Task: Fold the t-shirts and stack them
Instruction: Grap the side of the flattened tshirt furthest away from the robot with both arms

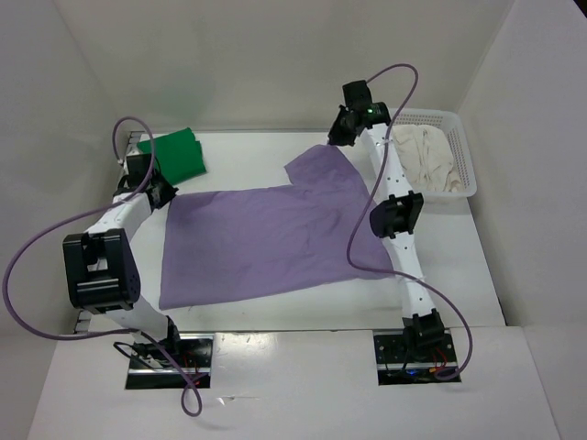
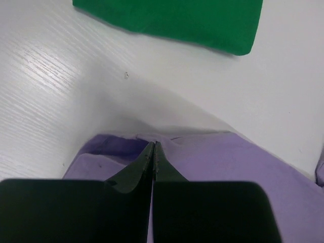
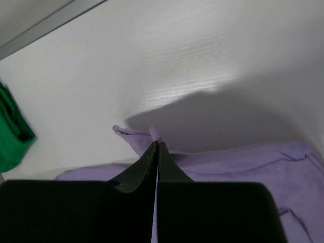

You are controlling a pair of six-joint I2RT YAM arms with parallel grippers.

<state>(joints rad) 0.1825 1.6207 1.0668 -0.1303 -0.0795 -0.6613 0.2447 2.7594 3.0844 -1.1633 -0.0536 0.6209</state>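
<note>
The lavender-purple t-shirt point(image 1: 275, 234) lies spread across the middle of the table. My left gripper point(image 1: 167, 194) is shut on its far left corner point(image 2: 212, 157); its fingertips point(image 2: 154, 145) pinch the cloth edge. My right gripper point(image 1: 337, 137) is shut on the far right corner, and a small tuft of purple cloth point(image 3: 156, 133) pokes out past the closed tips point(image 3: 157, 145). The bright green t-shirt point(image 1: 174, 152) lies folded at the far left of the table, with its edge point(image 2: 177, 20) ahead of the left gripper. The cream-white t-shirt point(image 1: 424, 156) lies bunched in the basket.
A white perforated basket point(image 1: 463, 156) stands at the far right. White walls enclose the table on the left, back and right. The green shirt's edge point(image 3: 11, 131) shows at the left of the right wrist view. Purple cables loop from both arms.
</note>
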